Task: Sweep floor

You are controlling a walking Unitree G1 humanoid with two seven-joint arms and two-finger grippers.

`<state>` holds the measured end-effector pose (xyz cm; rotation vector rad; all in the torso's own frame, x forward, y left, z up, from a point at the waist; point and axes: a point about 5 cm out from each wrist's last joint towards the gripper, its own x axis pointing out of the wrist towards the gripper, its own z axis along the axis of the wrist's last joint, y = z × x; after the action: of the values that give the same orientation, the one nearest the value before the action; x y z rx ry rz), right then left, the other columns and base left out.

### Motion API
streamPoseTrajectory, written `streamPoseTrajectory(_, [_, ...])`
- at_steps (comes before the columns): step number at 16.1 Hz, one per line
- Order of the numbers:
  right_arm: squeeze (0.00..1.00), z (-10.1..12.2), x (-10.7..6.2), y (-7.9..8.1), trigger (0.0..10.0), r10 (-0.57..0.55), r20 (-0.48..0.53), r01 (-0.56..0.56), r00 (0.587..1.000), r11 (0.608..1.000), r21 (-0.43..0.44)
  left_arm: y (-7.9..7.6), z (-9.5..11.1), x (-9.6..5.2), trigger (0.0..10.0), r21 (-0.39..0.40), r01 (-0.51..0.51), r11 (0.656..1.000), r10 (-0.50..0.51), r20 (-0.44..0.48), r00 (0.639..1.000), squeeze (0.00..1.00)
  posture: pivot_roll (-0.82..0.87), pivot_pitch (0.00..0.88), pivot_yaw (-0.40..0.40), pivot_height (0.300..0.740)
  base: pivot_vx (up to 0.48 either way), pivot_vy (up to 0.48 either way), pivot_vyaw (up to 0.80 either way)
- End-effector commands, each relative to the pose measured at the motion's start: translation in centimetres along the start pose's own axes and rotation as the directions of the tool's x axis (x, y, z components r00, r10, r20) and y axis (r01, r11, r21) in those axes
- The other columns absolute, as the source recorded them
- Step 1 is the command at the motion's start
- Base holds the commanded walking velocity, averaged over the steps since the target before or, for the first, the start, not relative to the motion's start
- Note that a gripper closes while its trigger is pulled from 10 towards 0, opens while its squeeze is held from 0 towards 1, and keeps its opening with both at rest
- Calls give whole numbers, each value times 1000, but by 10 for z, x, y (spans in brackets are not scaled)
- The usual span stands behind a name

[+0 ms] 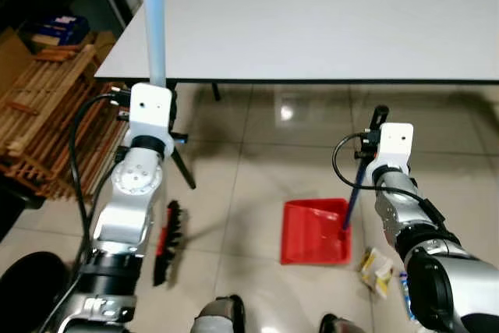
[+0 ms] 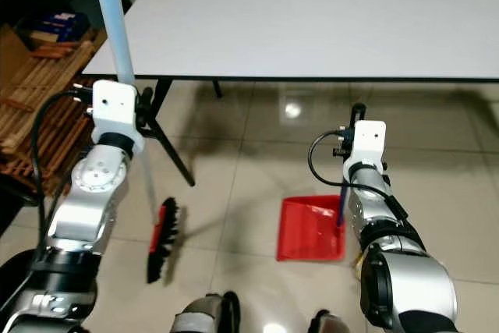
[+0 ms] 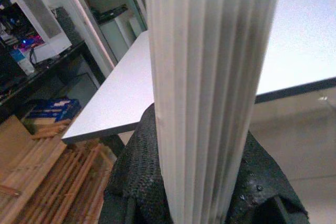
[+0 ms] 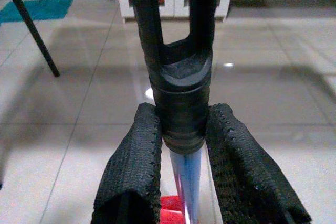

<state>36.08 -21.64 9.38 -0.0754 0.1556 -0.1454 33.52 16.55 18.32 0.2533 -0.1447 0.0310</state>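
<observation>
A broom with a pale blue ribbed handle [image 1: 154,21] stands on the tiled floor, its red and black head [image 1: 167,241] by my left arm. My left gripper [image 3: 205,182] is shut on that handle [image 3: 210,77] just under the table edge. A red dustpan [image 1: 315,232] sits on the tiles ahead of my feet, its blue stem [image 1: 353,193] ending in a black forked grip [image 4: 178,77]. My right gripper [image 4: 181,182] is shut on that grip. A yellow and white wrapper [image 1: 376,269] lies on the floor just right of the dustpan.
A large white table [image 1: 327,21] spans the view ahead, with a slanted black leg [image 1: 184,168] near the broom. A wooden slatted rack [image 1: 47,122] leans at the left, a blue box [image 1: 61,27] behind it. Open tiles [image 1: 257,154] lie under the table.
</observation>
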Motion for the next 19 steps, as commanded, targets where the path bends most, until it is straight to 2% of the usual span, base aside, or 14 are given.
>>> streamPoseTrajectory(1, [0, 17, 5, 3, 0, 9, 61, -9, 998, 1000, -3, 6, 8, 4, 10000, 15, -39, 999, 38, 49, 998, 0, 144, 59, 93, 740, 0, 0, 0])
streamPoseTrajectory(2, [0, 20, 6, 1, 275, 1, 64, -1, 998, 1000, -6, 3, 8, 7, 10000, 8, -41, 999, 40, 53, 998, 0, 137, 54, 88, 740, 0, 0, 0])
streamPoseTrajectory(3, [0, 23, 7, 0, 4784, -5, 68, 5, 998, 1000, 2, 0, 8, 10, 10000, 4, -40, 999, 39, 58, 998, 0, 129, 47, 84, 740, 0, 0, 0])
streamPoseTrajectory(4, [0, 31, 9, 1, 10000, -7, 98, 6, 995, 1000, 17, -2, 8, 12, 10000, -4, -34, 999, 34, 66, 997, 0, 116, 42, 81, 740, 0, 0, 0])
streamPoseTrajectory(9, [0, 37, 8, 5, 10000, -11, 168, 4, 986, 999, 46, -15, 4, 16, 10000, -25, -5, 1000, 7, 72, 997, 0, 62, 21, 90, 740, 0, 0, 0])
streamPoseTrajectory(13, [0, 16, 0, 0, 10000, -62, 119, 52, 991, 996, 78, -27, 2, 18, 10000, -57, 12, 998, -7, 89, 996, 0, 32, 9, 76, 740, 0, 0, 0])
streamPoseTrajectory(19, [0, -13, -13, 11, 10000, -10, 58, 6, 998, 997, 70, -41, -2, 15, 10000, -66, 33, 997, -26, 97, 995, 0, 30, 0, 39, 740, 0, 0, 0])
